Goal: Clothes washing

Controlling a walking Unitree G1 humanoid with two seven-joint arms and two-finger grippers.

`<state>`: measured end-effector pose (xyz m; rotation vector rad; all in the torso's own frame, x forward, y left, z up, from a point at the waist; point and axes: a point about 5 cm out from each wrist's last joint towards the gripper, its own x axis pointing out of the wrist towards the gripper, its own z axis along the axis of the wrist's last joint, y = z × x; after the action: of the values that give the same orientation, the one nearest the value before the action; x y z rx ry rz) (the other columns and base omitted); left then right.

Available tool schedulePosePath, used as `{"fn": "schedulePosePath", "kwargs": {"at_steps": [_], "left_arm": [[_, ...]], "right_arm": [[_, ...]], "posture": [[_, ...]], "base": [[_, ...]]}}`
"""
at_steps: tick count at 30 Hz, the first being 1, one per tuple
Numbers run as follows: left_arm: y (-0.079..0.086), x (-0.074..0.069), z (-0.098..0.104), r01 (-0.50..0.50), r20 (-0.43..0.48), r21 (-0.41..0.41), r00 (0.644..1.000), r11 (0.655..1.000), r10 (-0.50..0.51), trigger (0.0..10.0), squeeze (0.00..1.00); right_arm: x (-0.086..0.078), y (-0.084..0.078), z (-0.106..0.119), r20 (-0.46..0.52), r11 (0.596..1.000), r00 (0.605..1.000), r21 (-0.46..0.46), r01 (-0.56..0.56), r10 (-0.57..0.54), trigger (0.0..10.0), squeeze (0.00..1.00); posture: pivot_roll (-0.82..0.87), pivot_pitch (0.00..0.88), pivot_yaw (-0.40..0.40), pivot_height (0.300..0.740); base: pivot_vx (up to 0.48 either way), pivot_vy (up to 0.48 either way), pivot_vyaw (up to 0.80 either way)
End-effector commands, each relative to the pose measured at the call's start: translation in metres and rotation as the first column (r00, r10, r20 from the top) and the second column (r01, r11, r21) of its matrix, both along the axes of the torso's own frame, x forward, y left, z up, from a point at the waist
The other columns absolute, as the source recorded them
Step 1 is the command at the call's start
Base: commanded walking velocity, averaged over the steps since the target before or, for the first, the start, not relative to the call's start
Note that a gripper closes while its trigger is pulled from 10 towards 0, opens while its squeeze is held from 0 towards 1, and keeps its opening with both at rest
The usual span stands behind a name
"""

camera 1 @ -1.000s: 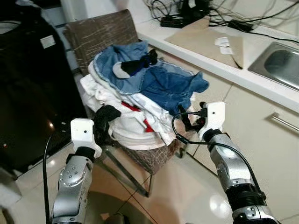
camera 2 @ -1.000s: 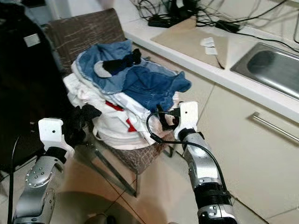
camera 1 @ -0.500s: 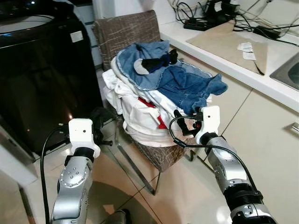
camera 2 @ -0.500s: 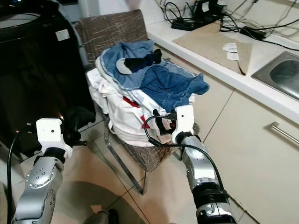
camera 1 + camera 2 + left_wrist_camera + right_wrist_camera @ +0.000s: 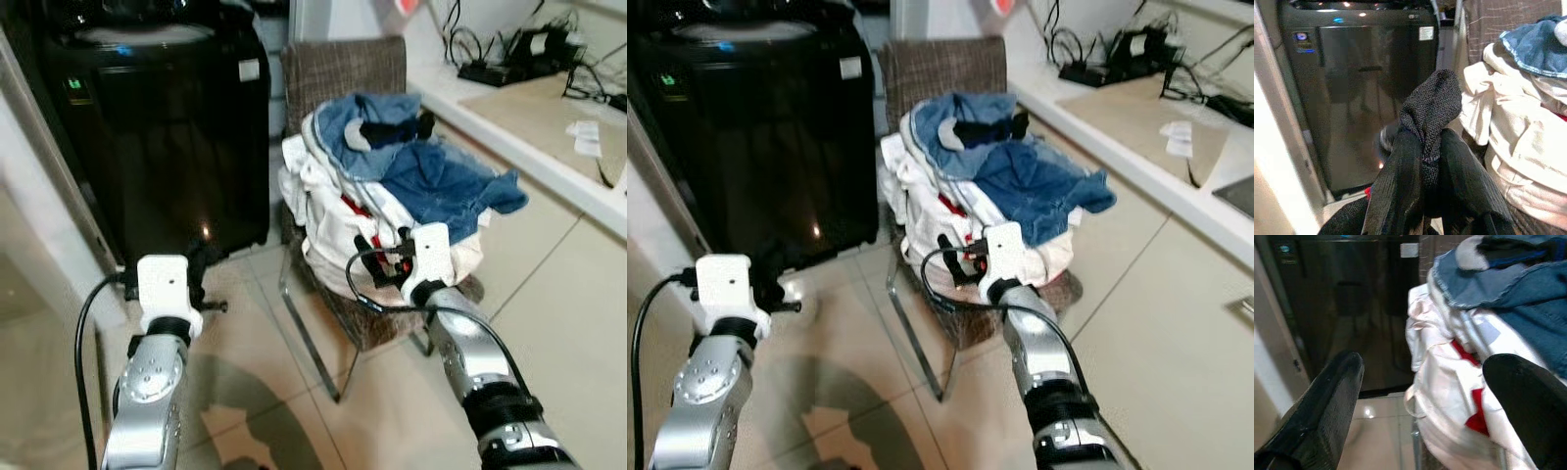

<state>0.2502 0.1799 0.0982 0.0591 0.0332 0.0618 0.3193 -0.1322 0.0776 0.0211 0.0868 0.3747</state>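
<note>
**Laundry heap on the chair, washer beside it**

I see the clothes pile (image 5: 392,201) heaped on the seat of a brown woven chair (image 5: 343,73), leaning against its backrest. On top lie blue denim pieces (image 5: 446,186), crumpled, with a small dark item (image 5: 392,129) resting on them. Underneath sits a bulky white garment (image 5: 333,225) with red marks, stopping short of the seat's front edge.

A dark knitted sock (image 5: 1432,110) is pinched between my left gripper's (image 5: 1422,161) fingers, its end sticking up above the tips.

The black washer (image 5: 162,127) stands just beside the chair, glossy-fronted, a small light glowing on its top panel.
</note>
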Motion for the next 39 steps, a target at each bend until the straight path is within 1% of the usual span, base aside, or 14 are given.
{"fn": "schedulePosePath", "kwargs": {"at_steps": [1, 11, 17, 19, 21, 25, 27, 28, 29, 31, 32, 36, 38, 39], "left_arm": [[-0.007, 0.002, 0.005, 0.018, 0.016, -0.003, 1.000, 1.000, -0.018, 0.0, 0.00], [-0.005, 0.006, 0.005, 0.012, 0.010, 0.015, 1.000, 1.000, -0.013, 0.0, 0.00], [0.001, 0.009, 0.004, -0.012, -0.005, 0.074, 1.000, 0.997, 0.012, 0.0, 0.00], [0.002, 0.010, 0.003, -0.013, -0.010, 0.088, 1.000, 0.996, 0.014, 0.0, 0.00], [0.008, 0.008, -0.002, -0.010, -0.030, 0.117, 0.999, 0.993, 0.014, 0.0, 0.00], [0.012, 0.006, -0.006, -0.012, -0.042, 0.136, 0.999, 0.991, 0.018, 0.0, 0.00], [0.020, 0.002, -0.012, -0.038, -0.064, 0.096, 0.997, 0.995, 0.044, 0.0, 0.00], [0.022, 0.001, -0.010, -0.050, -0.057, 0.082, 0.997, 0.995, 0.055, 0.0, 0.00], [0.021, 0.003, -0.007, -0.054, -0.043, 0.068, 0.997, 0.996, 0.057, 0.0, 0.00], [0.020, 0.004, -0.004, -0.054, -0.032, 0.064, 0.998, 0.996, 0.056, 0.0, 0.00], [0.017, 0.006, -0.001, -0.044, -0.017, 0.063, 0.999, 0.997, 0.045, 0.0, 0.00], [0.009, 0.009, 0.007, -0.021, 0.034, 0.062, 0.999, 0.998, 0.019, 0.0, 0.00], [0.006, 0.012, 0.012, -0.038, 0.050, 0.076, 0.998, 0.996, 0.034, 0.0, 0.00], [0.006, 0.012, 0.012, -0.038, 0.050, 0.076, 0.998, 0.996, 0.034, 0.0, 0.00]], "right_arm": [[0.002, -0.001, 0.003, 0.015, 1.000, 1.000, -0.007, -0.002, 0.002, 10.0, 0.00], [0.001, 0.000, 0.002, 0.022, 1.000, 1.000, -0.011, -0.011, 0.011, 10.0, 0.00], [0.001, -0.001, 0.004, 0.041, 1.000, 0.999, 0.001, -0.003, 0.003, 10.0, 0.00], [0.002, -0.004, 0.008, 0.065, 1.000, 0.998, 0.011, 0.025, -0.026, 10.0, 0.00], [0.003, -0.013, 0.016, 0.115, 0.996, 0.989, 0.030, 0.088, -0.091, 10.0, 0.03], [0.001, -0.016, 0.020, 0.139, 0.995, 0.985, 0.021, 0.101, -0.103, 10.0, 0.04], [-0.007, -0.024, 0.023, 0.172, 0.993, 0.978, 0.001, 0.115, -0.113, 10.0, 0.07], [-0.015, -0.028, 0.021, 0.179, 0.994, 0.978, -0.014, 0.111, -0.107, 10.0, 0.10], [-0.022, -0.031, 0.018, 0.179, 0.994, 0.979, -0.028, 0.104, -0.098, 10.0, 0.12], [-0.026, -0.032, 0.016, 0.177, 0.994, 0.980, -0.037, 0.098, -0.090, 10.0, 0.12], [-0.027, -0.031, 0.011, 0.154, 0.996, 0.985, -0.037, 0.086, -0.079, 10.0, 0.12], [-0.024, -0.024, 0.007, 0.135, 0.997, 0.989, -0.035, 0.070, -0.065, 10.0, 0.11], [-0.015, -0.018, 0.011, 0.134, 0.997, 0.989, -0.040, 0.061, -0.055, 10.0, 0.03], [-0.015, -0.018, 0.011, 0.134, 0.997, 0.989, -0.040, 0.061, -0.055, 10.0, 0.03]], "posture": [[-0.05, 0.000, -0.021, 0.740], [-0.06, 0.000, -0.018, 0.740], [-0.06, 0.000, -0.021, 0.740], [-0.06, 0.000, -0.021, 0.740], [-0.06, 0.000, -0.021, 0.740], [-0.06, 0.000, -0.021, 0.740], [-0.07, 0.000, -0.021, 0.740], [-0.06, 0.000, -0.025, 0.740], [-0.07, 0.000, -0.026, 0.740], [-0.07, 0.000, -0.027, 0.740], [-0.07, 0.000, -0.027, 0.740], [-0.07, 0.000, -0.024, 0.740], [-0.08, 0.000, -0.023, 0.740], [-0.08, 0.000, -0.023, 0.740]], "base": [[0.000, 0.000, 0.48], [0.000, 0.000, 0.46], [0.000, 0.000, 0.43], [0.000, 0.000, 0.43], [0.000, 0.000, 0.43], [0.000, 0.000, 0.42], [0.000, 0.000, 0.42], [0.000, 0.000, 0.42], [0.000, 0.000, 0.42], [0.000, 0.000, 0.42], [0.000, 0.000, 0.43], [0.000, 0.000, 0.52], [0.476, 0.000, 0.00], [0.472, 0.000, 0.00]]}}
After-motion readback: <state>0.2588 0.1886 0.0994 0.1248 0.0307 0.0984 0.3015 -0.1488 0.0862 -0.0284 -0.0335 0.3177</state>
